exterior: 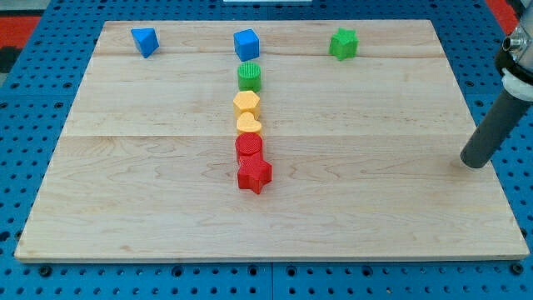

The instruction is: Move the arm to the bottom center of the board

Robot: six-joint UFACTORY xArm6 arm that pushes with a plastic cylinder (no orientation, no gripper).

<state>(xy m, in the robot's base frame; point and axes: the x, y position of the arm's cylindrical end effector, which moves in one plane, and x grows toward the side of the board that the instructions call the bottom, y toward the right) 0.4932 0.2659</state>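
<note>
Camera view: one look down onto a wooden board lying on a blue pegboard table.
Tip: the tip sits at about 3 o'clock from the board's centre, just inside the right edge.
Jaws: the arm has none; it ends in a plain dark rod.
Rod axis: its long axis tilts, running from the tip up toward 1 o'clock to the view's right edge, where a white collar meets it.
Tip and blocks: the tip touches no block and stands well apart from all of them.
Column: five blocks form a line down the board's middle, from 12 toward 6 o'clock.
Green cylinder: heads the column.
Yellow blocks: a yellow hexagon and then one yellow heart follow, touching each other.
Red blocks: a red block of unclear shape touches the red star, which ends the column near the centre.
Top row: a blue block at 11 o'clock, a blue cube at 12 o'clock just above the cylinder, a green block at 1 o'clock.
Room: bare wood lies between the tip and the column, and along the whole bottom strip at 6 o'clock.
Edges: the bottom edge runs nearly level across the view; the right edge slants outward below the tip.
</note>
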